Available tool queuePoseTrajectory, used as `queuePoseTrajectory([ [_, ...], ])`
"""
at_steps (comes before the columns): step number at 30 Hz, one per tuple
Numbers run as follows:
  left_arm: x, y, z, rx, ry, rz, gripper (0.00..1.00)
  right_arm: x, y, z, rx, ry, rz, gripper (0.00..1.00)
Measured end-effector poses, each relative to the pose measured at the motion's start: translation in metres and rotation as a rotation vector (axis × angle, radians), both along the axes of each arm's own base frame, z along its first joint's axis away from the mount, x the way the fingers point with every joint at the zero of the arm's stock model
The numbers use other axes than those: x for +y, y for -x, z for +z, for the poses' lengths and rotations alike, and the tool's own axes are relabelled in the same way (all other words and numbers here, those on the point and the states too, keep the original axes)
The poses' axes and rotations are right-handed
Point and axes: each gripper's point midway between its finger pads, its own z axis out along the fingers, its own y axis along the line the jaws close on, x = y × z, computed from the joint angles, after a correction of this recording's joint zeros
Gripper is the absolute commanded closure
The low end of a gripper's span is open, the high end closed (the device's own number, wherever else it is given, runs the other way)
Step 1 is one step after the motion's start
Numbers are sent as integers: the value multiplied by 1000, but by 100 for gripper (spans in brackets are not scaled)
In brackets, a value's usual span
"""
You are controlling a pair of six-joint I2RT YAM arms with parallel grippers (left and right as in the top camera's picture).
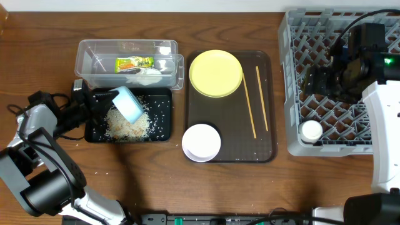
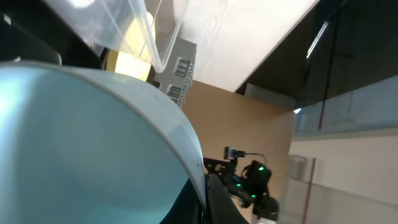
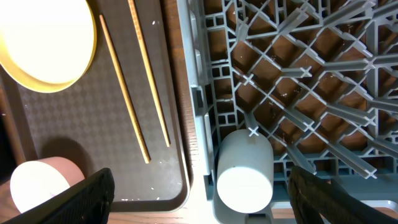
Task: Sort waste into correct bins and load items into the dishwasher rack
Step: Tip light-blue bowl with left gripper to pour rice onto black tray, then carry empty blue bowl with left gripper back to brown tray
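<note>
The light blue bowl (image 1: 128,104) hangs tilted over the black tray (image 1: 166,94) and its loose rice (image 1: 128,127). The left gripper (image 1: 107,100) is clamped on its rim, though the fingers hardly show in the wrist view. The snack wrapper (image 1: 134,62) lies in the clear tub (image 1: 87,53), its print too small to read. The right gripper (image 3: 200,183) is spread wide and empty above the white cup (image 3: 244,171) at the rack (image 1: 294,56) edge

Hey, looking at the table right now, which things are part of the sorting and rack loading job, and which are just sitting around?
Part of the job: light blue bowl, rice scraps, black tray, clear tub, snack wrapper, crumpled paper, yellow plate, chopsticks, white bowl, white cup, grey rack.
Just lying about: brown serving tray, wooden table.
</note>
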Motion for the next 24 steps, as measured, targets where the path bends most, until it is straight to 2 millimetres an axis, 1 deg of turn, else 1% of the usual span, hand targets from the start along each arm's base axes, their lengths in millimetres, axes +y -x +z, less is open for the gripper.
queuePoseTrajectory([
  [8,-2,0,1,18,12,-2,94,0,-1,0,-3,0,0,13],
  [11,-13,1,9,-11,-17,-32,94,0,-2,0,-6,1,0,13],
  [13,-30,3,20,-50,-74,-80,94,0,-2,1,-8,1,0,13],
  [15,-55,8,35,-109,-172,-149,94,0,-3,1,-11,1,0,13],
  [18,-99,11,63,-273,-364,-261,94,0,-3,1,-14,2,0,13],
  [19,-111,12,69,-322,-420,-286,94,0,-3,1,-14,1,0,13],
  [20,-129,14,77,-380,-487,-322,94,0,-3,1,-14,1,0,13],
  [22,-160,19,84,-466,-612,-378,94,0,-3,1,-14,2,0,13],
  [24,-191,24,81,-525,-732,-427,94,0,-3,1,-14,1,0,13],
])
